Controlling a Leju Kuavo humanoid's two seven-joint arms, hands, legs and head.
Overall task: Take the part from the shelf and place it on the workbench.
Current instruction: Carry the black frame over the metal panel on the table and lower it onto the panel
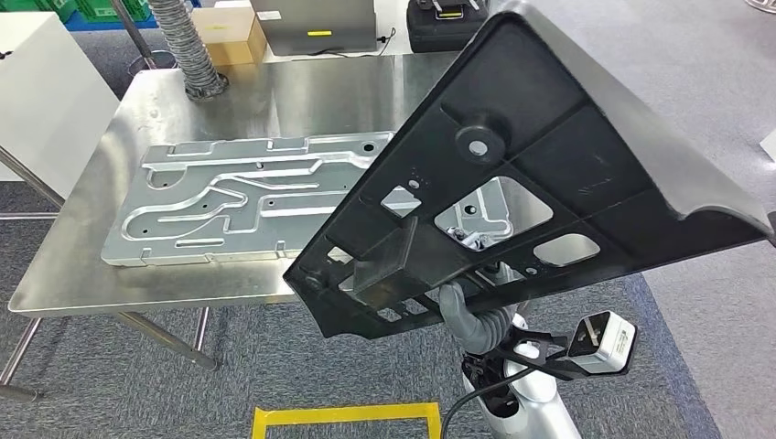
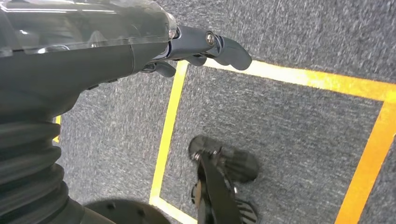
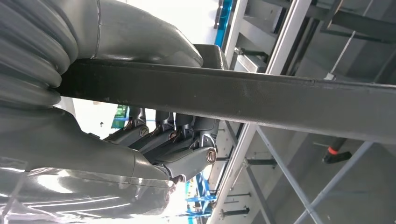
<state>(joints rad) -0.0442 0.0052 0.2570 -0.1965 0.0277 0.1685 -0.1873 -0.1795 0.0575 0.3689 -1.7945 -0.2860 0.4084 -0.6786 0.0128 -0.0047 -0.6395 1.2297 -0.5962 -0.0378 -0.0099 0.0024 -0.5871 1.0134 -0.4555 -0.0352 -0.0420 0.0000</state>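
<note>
Tilting steeply above the near right corner of the bench point(image 1: 110, 274), the black part point(image 1: 549, 155) is held up in the air by the right hand point(image 3: 173, 140), whose fingers point(image 3: 154, 135) and thumb clamp its lower edge. The part's ribbed, cut-out underside faces the head camera. Its upper end reaches past the bench's right side; its lower end projects past the near edge. A flat silver stamped plate point(image 1: 229, 197) lies on the bench, left of the part. The left hand point(image 2: 205, 46) hangs over grey carpet with yellow floor tape point(image 2: 168, 130), fingers open, holding nothing. No legible writing is visible.
</note>
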